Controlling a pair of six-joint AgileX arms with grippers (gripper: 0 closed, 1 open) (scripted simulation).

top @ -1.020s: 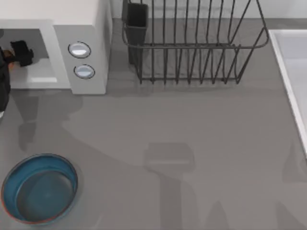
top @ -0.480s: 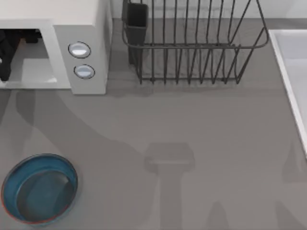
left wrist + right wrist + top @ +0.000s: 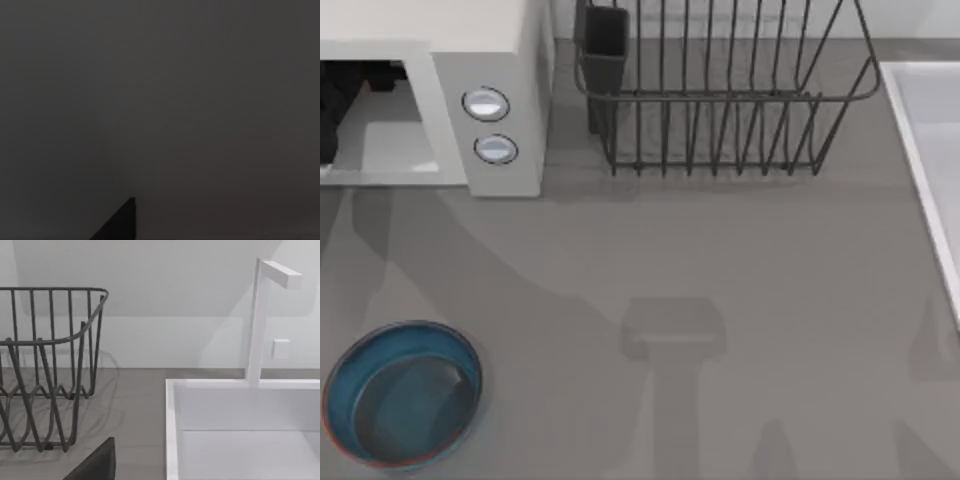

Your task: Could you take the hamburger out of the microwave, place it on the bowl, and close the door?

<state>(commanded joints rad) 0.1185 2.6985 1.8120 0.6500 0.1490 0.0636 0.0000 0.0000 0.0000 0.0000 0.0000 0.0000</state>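
Soft, even light from above throws faint arm shadows across the counter (image 3: 740, 260), while the left wrist view is dark.

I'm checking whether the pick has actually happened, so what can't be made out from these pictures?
- The hamburger: the left arm reaches into the microwave cavity in the top view; the cavity roof and arm hide what lies inside.
- Left wrist view: dark.
- The door: cut off by the top view's left edge.
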